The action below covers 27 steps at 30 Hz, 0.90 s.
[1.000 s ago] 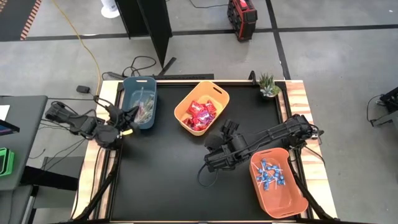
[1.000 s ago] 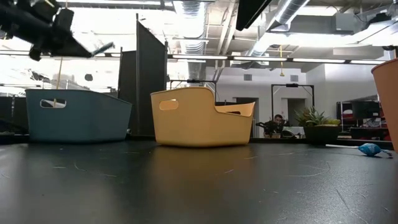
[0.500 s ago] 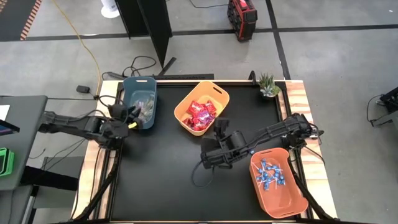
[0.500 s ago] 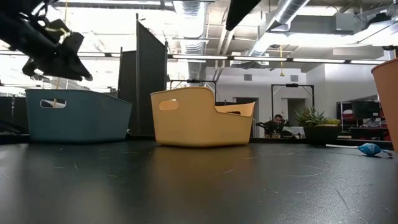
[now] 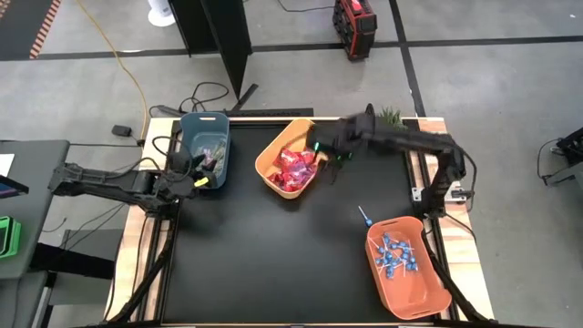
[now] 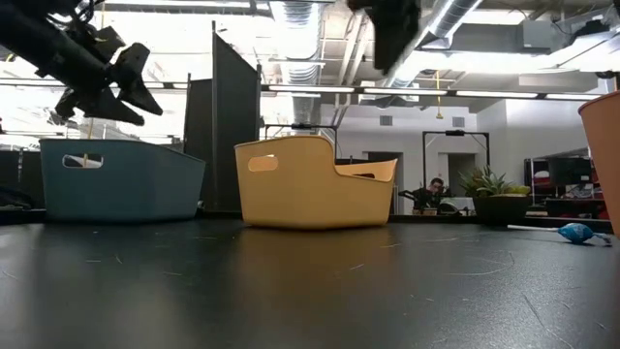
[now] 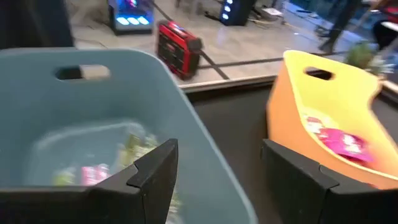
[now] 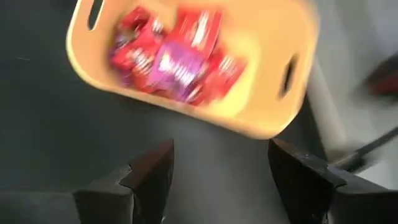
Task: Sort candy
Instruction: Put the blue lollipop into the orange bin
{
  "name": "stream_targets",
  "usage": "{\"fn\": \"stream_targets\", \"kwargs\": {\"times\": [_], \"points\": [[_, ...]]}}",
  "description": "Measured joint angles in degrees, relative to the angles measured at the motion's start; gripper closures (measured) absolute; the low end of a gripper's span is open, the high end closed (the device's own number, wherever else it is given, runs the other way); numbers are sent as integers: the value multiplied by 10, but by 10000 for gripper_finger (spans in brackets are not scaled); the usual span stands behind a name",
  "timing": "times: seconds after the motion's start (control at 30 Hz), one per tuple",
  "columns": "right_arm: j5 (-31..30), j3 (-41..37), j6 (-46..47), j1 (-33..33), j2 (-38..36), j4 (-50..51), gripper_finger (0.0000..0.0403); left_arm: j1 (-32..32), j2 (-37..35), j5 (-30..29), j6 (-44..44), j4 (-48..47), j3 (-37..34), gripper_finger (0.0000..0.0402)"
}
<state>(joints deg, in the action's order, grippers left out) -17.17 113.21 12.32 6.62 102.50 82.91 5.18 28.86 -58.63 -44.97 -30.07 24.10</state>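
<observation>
The right pincer (image 5: pixel 321 148) has swung up over the yellow bin (image 5: pixel 270 157) – fingers spread, empty – while the left pincer (image 5: pixel 202 169), just opened, hangs over the blue bin (image 5: pixel 193 125), so one lollipop (image 5: pixel 363 216) is left loose on the surface (image 5: pixel 255 255).

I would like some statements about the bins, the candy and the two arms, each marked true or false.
1. The yellow bin holds red square packets. True.
2. A blue lollipop lies loose on the black table. True.
3. The orange bin holds green stick packets. False: it holds blue lollipops.
4. The left gripper is over the blue bin, jaws open and empty. True.
5. The right gripper hangs over the orange bin. False: it is at the yellow bin's edge.
6. The right gripper grips a packet. False: its jaws are open with nothing between them.
</observation>
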Motion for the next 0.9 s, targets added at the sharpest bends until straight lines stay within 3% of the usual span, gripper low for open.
{"fn": "stream_targets", "kwargs": {"times": [0.13,0.3,0.5,0.9], "points": [[159,-3,70,60,-2,74,127,0,0,52,-6,16,6,181],[327,-20,116,61,-6,68,127,0,0,93,3,16,26,181],[339,-65,196,15,-12,69,127,0,0,84,71,20,43,182],[376,-280,270,-106,-13,33,127,-35,0,79,94,43,43,182]]}}
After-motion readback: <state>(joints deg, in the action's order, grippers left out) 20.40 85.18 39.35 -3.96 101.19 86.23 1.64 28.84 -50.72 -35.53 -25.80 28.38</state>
